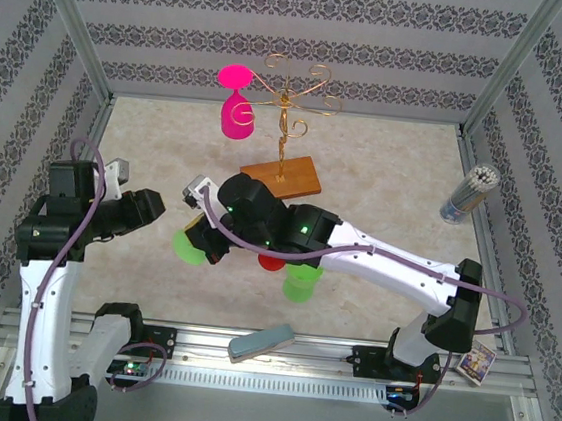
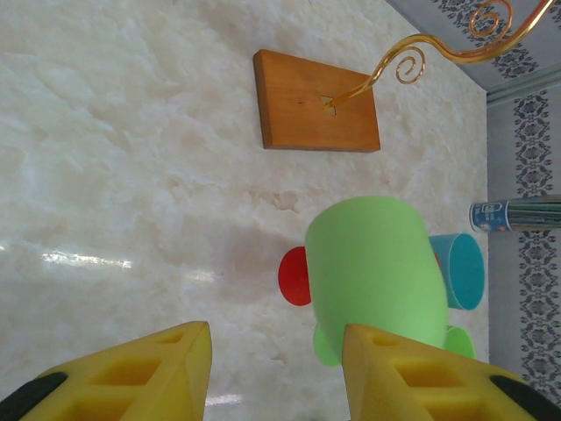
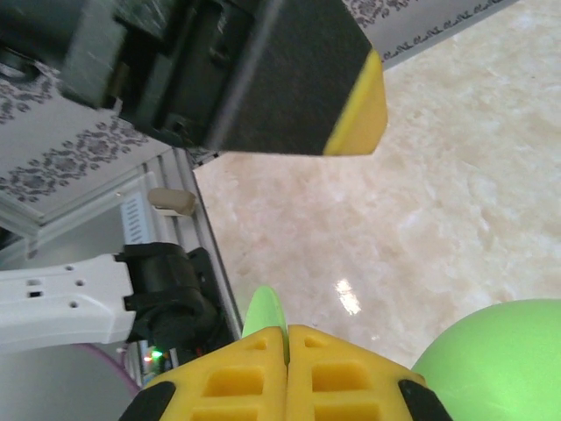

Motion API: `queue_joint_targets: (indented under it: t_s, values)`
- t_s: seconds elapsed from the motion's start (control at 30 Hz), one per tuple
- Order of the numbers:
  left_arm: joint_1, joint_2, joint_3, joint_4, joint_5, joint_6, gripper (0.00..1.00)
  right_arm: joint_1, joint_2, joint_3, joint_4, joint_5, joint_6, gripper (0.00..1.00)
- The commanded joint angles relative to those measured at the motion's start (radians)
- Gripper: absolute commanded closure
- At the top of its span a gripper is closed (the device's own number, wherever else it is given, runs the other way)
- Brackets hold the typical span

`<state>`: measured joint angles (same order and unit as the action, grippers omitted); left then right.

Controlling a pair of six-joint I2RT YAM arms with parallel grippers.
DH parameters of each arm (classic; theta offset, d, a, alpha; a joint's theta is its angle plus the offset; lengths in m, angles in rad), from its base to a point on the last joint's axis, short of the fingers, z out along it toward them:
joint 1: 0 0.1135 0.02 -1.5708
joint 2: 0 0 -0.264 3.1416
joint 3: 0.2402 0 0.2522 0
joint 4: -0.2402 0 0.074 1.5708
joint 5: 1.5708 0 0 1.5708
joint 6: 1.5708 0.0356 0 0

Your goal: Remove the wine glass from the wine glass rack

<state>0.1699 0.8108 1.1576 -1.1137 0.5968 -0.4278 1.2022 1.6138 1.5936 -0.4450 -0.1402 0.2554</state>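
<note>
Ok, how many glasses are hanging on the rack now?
1: the pink glass, upside down on the left scroll of the rack. The green glass is off it.

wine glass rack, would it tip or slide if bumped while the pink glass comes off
Likely tippy: the rack is a thin wire post on a small wooden base, with the pink glass hung off one side. The base sits on a glossy table, so it may slide.

The thin gold wire rack with curled arms stands upright on its brown wooden base, a pink plastic wine glass hanging inverted from its left side, and a green plastic wine glass off it, before the base.
</note>
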Motion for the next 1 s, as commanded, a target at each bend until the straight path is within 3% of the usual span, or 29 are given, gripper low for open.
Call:
queue_joint_targets:
  t_s: [0.0,0.37,0.6,0.97]
  values:
    - [0.037,0.000,-0.027,0.031,0.102,-0.006,0.55,0.009,0.028,-0.028,0.099,0.057,-0.041,1.00]
    - [0.052,-0.018,-0.091,0.012,0.113,0.008,0.51,0.014,0.113,-0.086,0.250,0.165,-0.173,1.00]
    - [0.052,-0.003,-0.106,0.006,0.115,0.012,0.48,0.045,0.120,-0.167,0.359,0.315,-0.290,1.00]
    - [0.054,0.011,-0.128,-0.006,0.131,0.007,0.47,0.094,0.090,-0.302,0.549,0.443,-0.415,1.00]
